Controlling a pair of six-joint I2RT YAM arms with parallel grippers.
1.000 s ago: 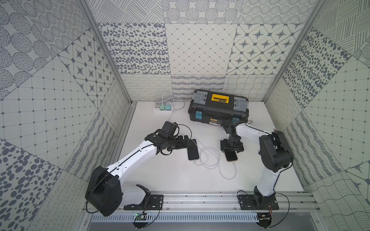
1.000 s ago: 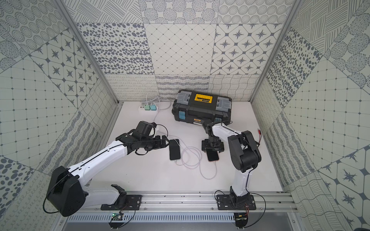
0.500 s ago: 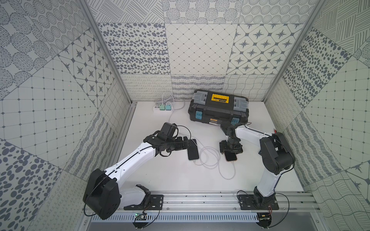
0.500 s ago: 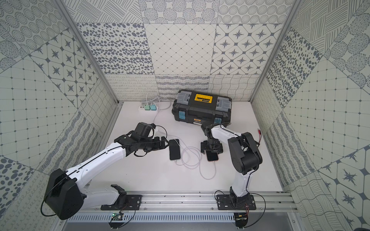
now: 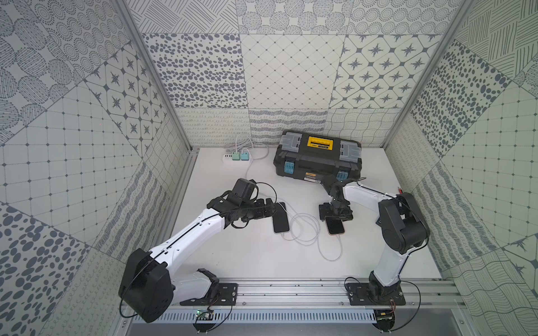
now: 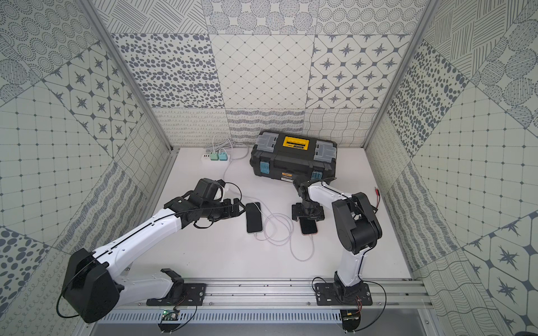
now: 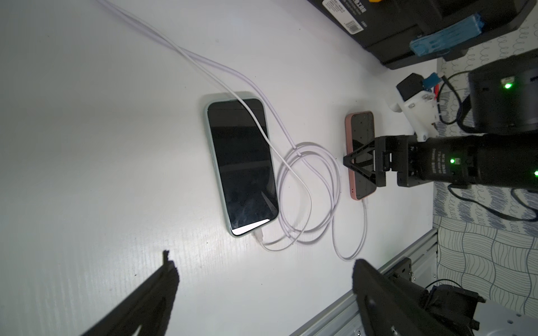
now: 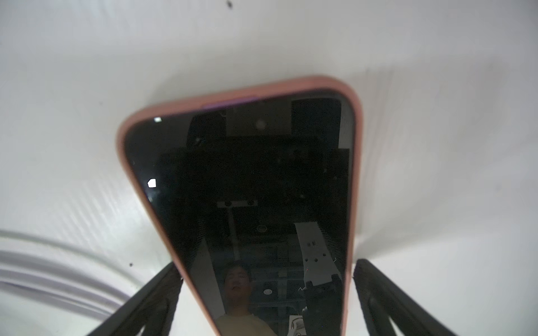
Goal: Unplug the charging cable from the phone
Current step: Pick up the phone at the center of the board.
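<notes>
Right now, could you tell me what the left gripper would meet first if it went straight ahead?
Probably the green-cased phone, lying straight ahead of the open left gripper, though it might touch the table first.

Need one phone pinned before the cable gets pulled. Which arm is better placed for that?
Right. The right gripper is open with its fingers either side of the pink-cased phone. The left gripper is open too, but beside the mint-cased phone, not around it.

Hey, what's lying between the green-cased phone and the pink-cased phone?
Only loose loops of white charging cable lie between the green-cased phone and pink-cased phone, clearest in the left wrist view.
</notes>
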